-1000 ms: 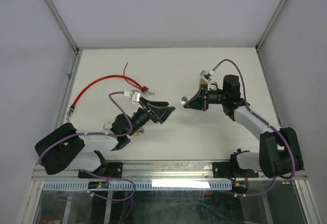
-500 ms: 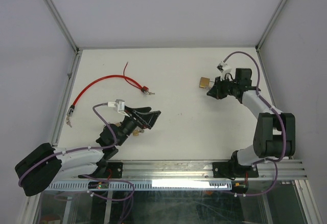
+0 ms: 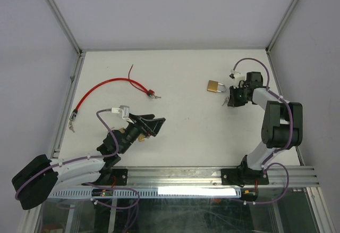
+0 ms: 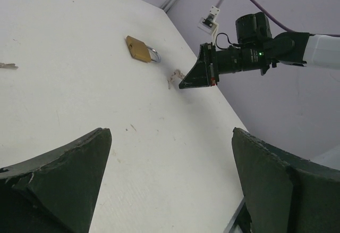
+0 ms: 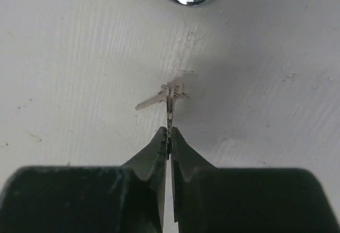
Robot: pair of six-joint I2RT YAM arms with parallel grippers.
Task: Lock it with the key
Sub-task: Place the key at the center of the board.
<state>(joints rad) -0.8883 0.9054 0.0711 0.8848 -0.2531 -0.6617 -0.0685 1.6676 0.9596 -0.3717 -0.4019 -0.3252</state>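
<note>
Thin edge-on pinch: key (image 5: pixel 169 96) gripped by closed right fingers (image 5: pixel 154 156) near padlock (image 3: pixel 214 86); left fingers (image 4: pixel 64 174) spread, empty. Could be twisted loose.

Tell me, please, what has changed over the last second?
The right gripper, jaws shut on the small silver key, swung from mid-table back to the right, beside the brass padlock. The left gripper pulled back towards its base and its jaws opened wider. Padlock and red cable stayed put.

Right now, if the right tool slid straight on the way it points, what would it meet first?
Probably the table top: the right tool, pinching the key, points steeply down at it, though height above the surface is hard to judge.
</note>
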